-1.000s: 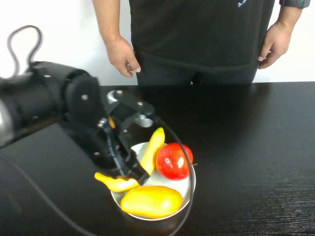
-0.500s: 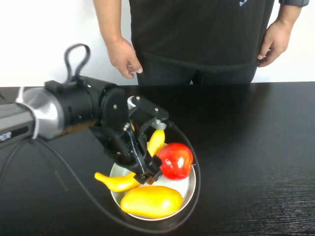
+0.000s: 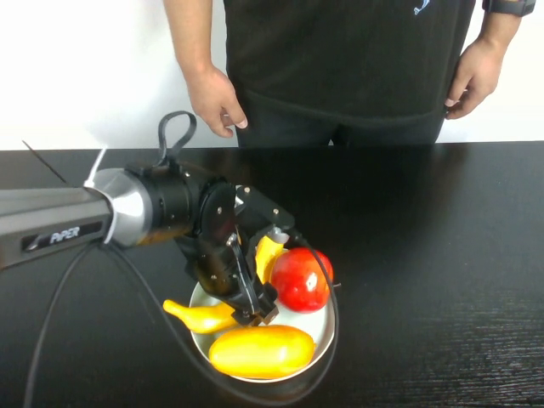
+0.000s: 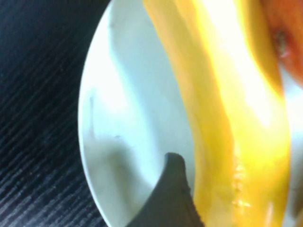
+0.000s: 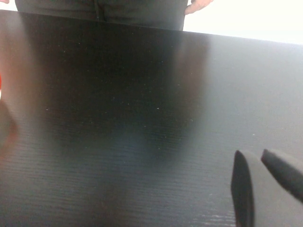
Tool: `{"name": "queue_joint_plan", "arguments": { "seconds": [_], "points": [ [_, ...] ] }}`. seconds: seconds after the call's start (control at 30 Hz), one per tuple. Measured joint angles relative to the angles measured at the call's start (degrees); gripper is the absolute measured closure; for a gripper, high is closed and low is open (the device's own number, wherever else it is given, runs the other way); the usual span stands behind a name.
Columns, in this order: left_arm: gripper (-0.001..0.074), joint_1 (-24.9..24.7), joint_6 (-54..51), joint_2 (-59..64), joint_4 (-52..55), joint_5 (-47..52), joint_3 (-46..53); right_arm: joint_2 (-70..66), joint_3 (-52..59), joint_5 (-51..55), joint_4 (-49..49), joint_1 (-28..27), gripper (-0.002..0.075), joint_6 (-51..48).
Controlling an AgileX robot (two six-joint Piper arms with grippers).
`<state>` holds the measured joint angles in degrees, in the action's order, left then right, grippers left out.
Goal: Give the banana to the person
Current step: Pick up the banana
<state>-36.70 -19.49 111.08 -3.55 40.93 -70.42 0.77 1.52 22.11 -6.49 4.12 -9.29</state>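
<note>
The left tool point(image 3: 255, 285) was down inside the white bowl point(image 3: 327, 321), its fingers spread on either side of the banana point(image 3: 265, 252) without pinching it. The banana lay in the bowl, passing between the fingers, one end sticking out over the rim on the tool's near side, the other rising beyond the tool beside a red apple point(image 3: 300, 278). In the left wrist view one dark fingertip point(image 4: 169, 198) was still moving above the bowl floor just beside the banana point(image 4: 227, 118). A plump yellow fruit point(image 3: 261, 350) sat nearer than the tool. The person point(image 3: 340, 59) stood beyond the black surface point(image 3: 442, 246), hands lowered. The right tool point(image 5: 260, 184) hovered above bare surface, fingers nearly together, holding nothing.
</note>
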Motion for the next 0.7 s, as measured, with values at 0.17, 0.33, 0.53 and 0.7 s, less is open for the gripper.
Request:
{"name": "queue_joint_plan", "arguments": {
  "seconds": [0.17,0.33,0.53,0.7],
  "points": [
    [0.0202,0.0,0.0,1.6,0.7,-1.5,0.0,0.0,0.0,0.0,0.0,0.0,0.0733,0.0],
    [0.0263,0.0,0.0,3.5,0.9,-2.3,0.0,0.0,0.0,0.0,0.0,0.0,0.0733,0.0],
    [0.043,0.0,0.1,4.1,1.7,-3.0,-0.1,0.0,0.0,0.0,0.0,0.0,0.0733,0.0],
    [0.0428,0.0,0.1,4.0,3.6,-3.0,-0.1,0.0,0.0,0.0,0.0,0.0,0.0733,0.0]
  ]
}}
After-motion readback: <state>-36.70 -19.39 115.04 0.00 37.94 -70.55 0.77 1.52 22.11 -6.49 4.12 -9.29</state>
